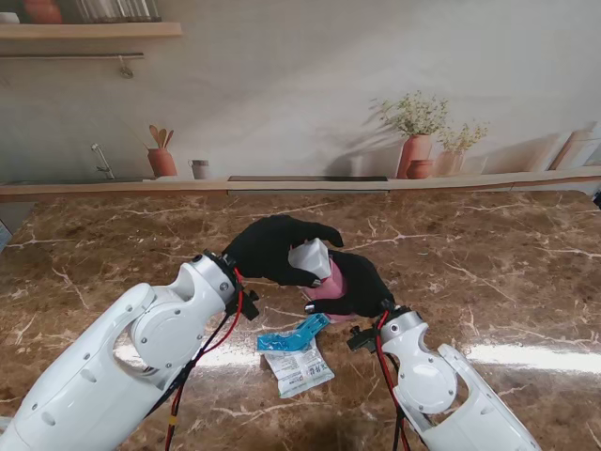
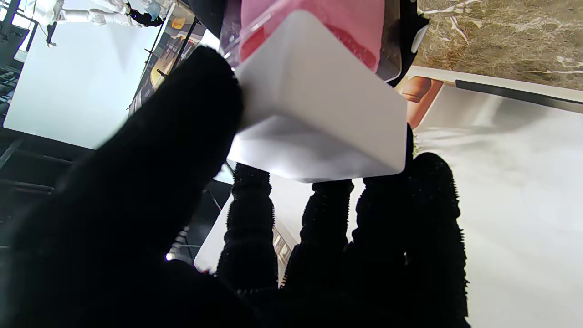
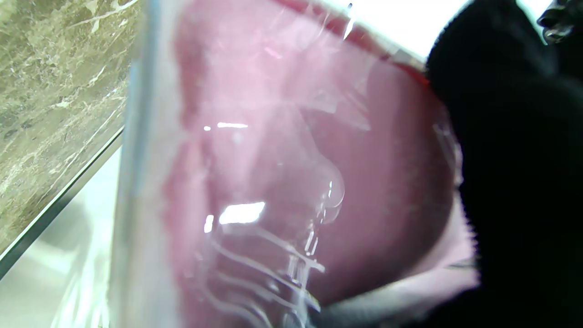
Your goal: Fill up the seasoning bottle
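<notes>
A clear seasoning bottle (image 1: 331, 279) full of pink powder is held up in the air over the table's middle, and my black-gloved right hand (image 1: 362, 287) is shut around its body. Its pink, see-through wall (image 3: 282, 173) fills the right wrist view. My left hand (image 1: 272, 247) comes over from the left and is shut on a white square cap (image 1: 310, 256) at the bottle's top. In the left wrist view the cap (image 2: 319, 109) sits between thumb and fingers, with the pink bottle (image 2: 319, 18) right behind it.
An opened blue and white refill packet (image 1: 295, 352) lies flat on the brown marble table (image 1: 488, 254), nearer to me than the bottle, between my two forearms. A wall with a printed kitchen scene runs along the table's far edge.
</notes>
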Robot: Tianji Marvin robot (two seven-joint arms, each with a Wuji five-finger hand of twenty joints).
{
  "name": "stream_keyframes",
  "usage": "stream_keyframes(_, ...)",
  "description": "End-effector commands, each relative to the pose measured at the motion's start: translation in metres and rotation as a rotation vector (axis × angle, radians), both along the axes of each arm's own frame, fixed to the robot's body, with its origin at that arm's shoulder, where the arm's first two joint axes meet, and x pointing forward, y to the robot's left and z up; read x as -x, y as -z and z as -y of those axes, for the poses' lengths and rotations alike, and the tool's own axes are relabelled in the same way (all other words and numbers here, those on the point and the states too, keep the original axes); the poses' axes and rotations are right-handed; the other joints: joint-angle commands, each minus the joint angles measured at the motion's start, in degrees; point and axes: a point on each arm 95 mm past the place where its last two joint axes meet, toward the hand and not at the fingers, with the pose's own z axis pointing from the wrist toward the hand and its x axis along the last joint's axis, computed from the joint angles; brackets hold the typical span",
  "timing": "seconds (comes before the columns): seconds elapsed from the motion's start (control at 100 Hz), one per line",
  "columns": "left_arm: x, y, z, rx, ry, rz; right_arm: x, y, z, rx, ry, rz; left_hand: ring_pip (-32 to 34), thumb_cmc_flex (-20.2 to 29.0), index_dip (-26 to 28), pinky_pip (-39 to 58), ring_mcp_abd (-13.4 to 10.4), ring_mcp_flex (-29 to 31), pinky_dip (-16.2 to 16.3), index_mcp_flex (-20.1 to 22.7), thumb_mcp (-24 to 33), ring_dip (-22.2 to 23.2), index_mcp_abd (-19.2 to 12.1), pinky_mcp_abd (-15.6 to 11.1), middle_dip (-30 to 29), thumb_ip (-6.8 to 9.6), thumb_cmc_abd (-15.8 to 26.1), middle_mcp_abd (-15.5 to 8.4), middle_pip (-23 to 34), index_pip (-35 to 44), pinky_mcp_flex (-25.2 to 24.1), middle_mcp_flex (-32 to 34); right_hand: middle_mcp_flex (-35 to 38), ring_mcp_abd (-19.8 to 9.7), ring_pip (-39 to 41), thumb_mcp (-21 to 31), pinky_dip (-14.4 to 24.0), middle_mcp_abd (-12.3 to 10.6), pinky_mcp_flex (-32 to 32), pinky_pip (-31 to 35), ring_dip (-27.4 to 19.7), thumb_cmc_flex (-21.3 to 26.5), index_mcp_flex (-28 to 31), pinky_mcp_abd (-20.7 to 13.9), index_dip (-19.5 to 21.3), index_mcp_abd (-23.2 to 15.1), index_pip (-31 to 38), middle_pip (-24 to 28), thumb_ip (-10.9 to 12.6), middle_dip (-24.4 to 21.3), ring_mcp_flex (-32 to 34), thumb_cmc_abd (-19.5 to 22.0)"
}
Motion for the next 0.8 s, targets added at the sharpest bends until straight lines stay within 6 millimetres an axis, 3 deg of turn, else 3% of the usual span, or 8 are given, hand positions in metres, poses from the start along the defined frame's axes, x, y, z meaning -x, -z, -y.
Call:
stream_keyframes(0.0, 0.0, 0.002, 0.001, -0.008, 0.016, -0.011, 0.001, -0.002, -0.004, 0.001, -0.015, -0.004, 3.1, 18.2, -1.2, -1.4, -4.3, 4.2, -2.2, 1.6, 9.8, 0.7, 0.0, -3.3, -1.0, 3.16, 9.6, -10.3, 9.9, 44.0, -3.0, 4.8, 4.6, -6.0, 10.0, 15.0, 0.3, -8.9, -0.1, 2.2, 2.8, 14.7, 10.2, -0.7, 6.6, -18.2, 11.8, 5.0, 3.2, 1.9, 6.6, 21.5)
stream_keyframes(0.09, -0.001, 0.002, 0.001, -0.013, 0.024, -0.017, 0.001, -0.002, -0.004, 0.002, -0.016, -0.006, 1.2, 18.0, -1.9, -2.1, -4.5, 3.1, -2.8, 1.7, 10.2, -1.3, 0.2, -3.4, -4.3, 3.23, 9.7, -10.1, 9.6, 43.3, -4.3, 3.4, 4.6, -6.0, 10.0, 15.0, 0.3, -8.9, -0.1, 2.2, 2.8, 14.7, 10.1, -0.7, 6.5, -18.2, 11.8, 5.0, 3.2, 1.9, 6.6, 21.5)
stream_keyframes(0.2, -0.001, 0.001, 0.0, -0.026, 0.043, -0.029, 0.001, -0.002, -0.004, 0.006, -0.018, -0.005, -1.4, 16.3, -5.3, -5.7, -6.0, -1.3, -3.7, 1.3, 12.0, -6.9, 0.3, -5.1, -13.7, 3.37, 10.0, -10.4, 11.0, 40.3, -7.8, -0.4, 4.7, -6.0, 10.1, 15.0, 0.3, -9.0, -0.1, 2.2, 2.9, 14.7, 10.2, -0.6, 6.5, -18.2, 11.8, 5.1, 3.2, 1.9, 6.7, 21.4)
stream_keyframes(0.31, -0.001, 0.002, -0.002, -0.042, 0.061, -0.033, 0.0, -0.002, -0.003, 0.0, -0.015, -0.009, -0.8, 13.3, -8.6, -7.5, -6.8, -5.5, -2.5, -0.2, 14.3, -10.1, 0.2, -6.5, -20.6, 3.91, 9.9, -10.6, 11.8, 37.2, -11.3, -4.0, 4.6, -6.0, 10.1, 15.0, 0.3, -8.9, -0.1, 2.2, 2.9, 14.7, 10.2, -0.6, 6.5, -18.2, 11.8, 5.0, 3.2, 2.0, 6.7, 21.4)
stream_keyframes(0.36, 0.0, 0.002, -0.002, -0.048, 0.065, -0.033, 0.0, -0.002, -0.003, -0.005, -0.009, -0.011, -0.3, 10.3, -9.8, -8.4, -7.0, -8.4, -2.3, -1.7, 15.9, -11.8, 0.3, -6.8, -23.5, 5.3, 10.4, -10.6, 11.6, 35.6, -13.4, -6.0, 4.6, -6.0, 10.1, 15.0, 0.3, -9.0, -0.1, 2.2, 2.9, 14.7, 10.2, -0.5, 6.5, -18.2, 11.8, 5.0, 3.2, 2.0, 6.7, 21.5)
stream_keyframes(0.43, 0.0, 0.003, -0.004, -0.054, 0.064, -0.021, 0.0, -0.003, -0.002, -0.015, -0.001, -0.015, 1.0, 6.8, -11.6, -9.1, -7.8, -11.6, -1.5, -3.8, 16.9, -19.8, 0.0, -7.7, -25.3, 7.96, 10.8, -10.9, 10.6, 33.4, -15.5, -8.9, 4.6, -6.0, 10.1, 15.0, 0.3, -8.9, -0.1, 2.2, 2.9, 14.7, 10.2, -0.5, 6.5, -18.2, 11.8, 5.0, 3.2, 2.0, 6.7, 21.5)
stream_keyframes(0.71, 0.002, 0.002, -0.008, -0.091, 0.086, -0.01, -0.001, -0.004, -0.004, -0.016, -0.002, -0.014, -3.2, 1.0, -18.7, -17.5, -8.9, -29.8, -2.6, -11.5, 13.5, -23.9, -0.7, -12.5, -30.1, 6.83, 7.7, -12.8, 5.2, 22.1, -28.0, -21.3, 4.6, -6.0, 10.2, 15.0, 0.3, -8.9, -0.1, 2.2, 2.9, 14.7, 10.1, -0.5, 6.5, -18.2, 11.8, 5.1, 3.2, 2.0, 6.6, 21.5)
stream_keyframes(0.79, 0.002, 0.003, -0.009, -0.099, 0.098, -0.025, -0.001, -0.004, -0.004, -0.016, -0.003, -0.013, -3.9, -0.1, -20.0, -21.3, -9.5, -33.0, -3.8, -12.1, 12.1, -24.7, -0.6, -12.8, -31.0, 6.67, 7.1, -13.0, 4.7, 20.1, -28.5, -23.0, 4.6, -6.0, 10.2, 15.0, 0.3, -9.0, -0.1, 2.2, 2.9, 14.7, 10.1, -0.5, 6.5, -18.2, 11.8, 5.0, 3.2, 2.0, 6.6, 21.5)
